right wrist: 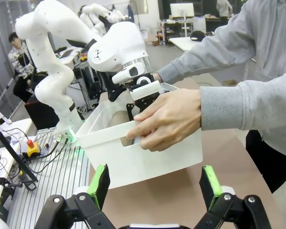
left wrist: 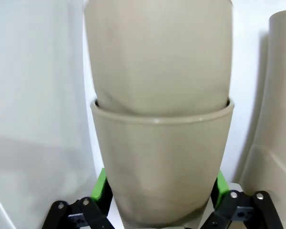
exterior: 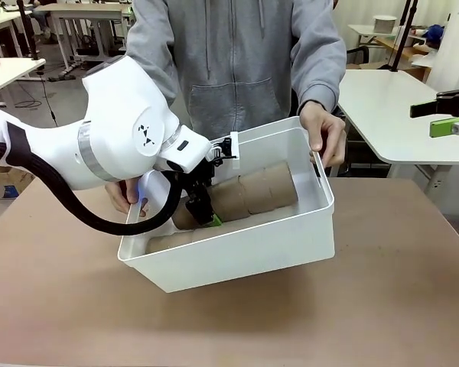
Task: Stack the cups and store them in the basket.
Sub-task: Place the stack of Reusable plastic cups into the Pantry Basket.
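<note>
Left pincer (exterior: pixel 206 212) down in the basket (exterior: pixel 237 252), jaws apart around the lying stack of cups (exterior: pixel 249 195), long way sideways.

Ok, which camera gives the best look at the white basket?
The front view: the whole basket shows, tilted, the person's hands on its ends, cup stacks inside. The right wrist view shows one end and a hand gripping it. The left wrist view shows its inner wall.

You see tan-brown cups (exterior: pixel 249 195) in a white basket (exterior: pixel 237 256), a grey sleeve (right wrist: pixel 248 102), and green pads on black fingers (right wrist: pixel 97 186).
</note>
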Available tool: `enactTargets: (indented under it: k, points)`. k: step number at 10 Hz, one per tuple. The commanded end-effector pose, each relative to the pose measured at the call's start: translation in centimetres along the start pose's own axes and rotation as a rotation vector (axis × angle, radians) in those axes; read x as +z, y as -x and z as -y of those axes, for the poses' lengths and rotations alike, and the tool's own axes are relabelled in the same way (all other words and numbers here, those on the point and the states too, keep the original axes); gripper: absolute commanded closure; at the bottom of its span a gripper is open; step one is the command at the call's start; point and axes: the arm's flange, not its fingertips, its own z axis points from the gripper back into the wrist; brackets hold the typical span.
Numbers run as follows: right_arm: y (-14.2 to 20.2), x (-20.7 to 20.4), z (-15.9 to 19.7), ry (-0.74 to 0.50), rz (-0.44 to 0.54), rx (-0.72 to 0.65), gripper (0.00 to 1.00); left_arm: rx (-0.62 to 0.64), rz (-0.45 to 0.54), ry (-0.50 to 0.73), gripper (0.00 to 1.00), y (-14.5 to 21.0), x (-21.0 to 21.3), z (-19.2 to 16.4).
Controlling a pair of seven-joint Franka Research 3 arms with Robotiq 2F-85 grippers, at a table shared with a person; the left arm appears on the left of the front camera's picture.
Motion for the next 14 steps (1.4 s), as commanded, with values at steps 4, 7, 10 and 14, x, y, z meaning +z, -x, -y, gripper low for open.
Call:
enactTargets:
  k: [4,7,10,14]
  points:
    - [-0.5,0.1,-0.1,0.001,0.013,-0.015,0.00,0.024,0.017,-0.007,0.00,-0.8,4.2,-0.5]
    - [-0.5,0.1,-0.1,0.001,0.013,-0.015,0.00,0.078,0.132,0.051,0.00,-0.1,12.7,-0.8]
    - [-0.5,0.1,-0.1,0.001,0.013,-0.015,0.00,0.138,0.265,0.054,0.00,3.2,21.1,-1.3]
    - [-0.5,0.1,-0.1,0.001,0.013,-0.015,0.00,0.223,0.443,0.058,0.00,14.1,31.3,-1.3]
